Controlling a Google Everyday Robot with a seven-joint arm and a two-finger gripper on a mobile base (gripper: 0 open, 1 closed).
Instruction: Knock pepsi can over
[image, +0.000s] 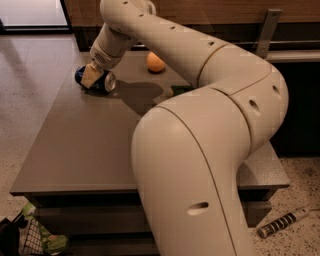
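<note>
The pepsi can is dark blue with a silver end. It lies on its side near the far left edge of the grey table, its silver end facing right. My gripper sits right on top of the can, its tan fingers opening at the can's body. The arm reaches from the lower right across the table to it.
An orange sits at the back of the table, right of the can. A bit of green sponge shows beside the arm. A black-and-white striped handle lies on the floor at right. Green and mesh items sit at the bottom left.
</note>
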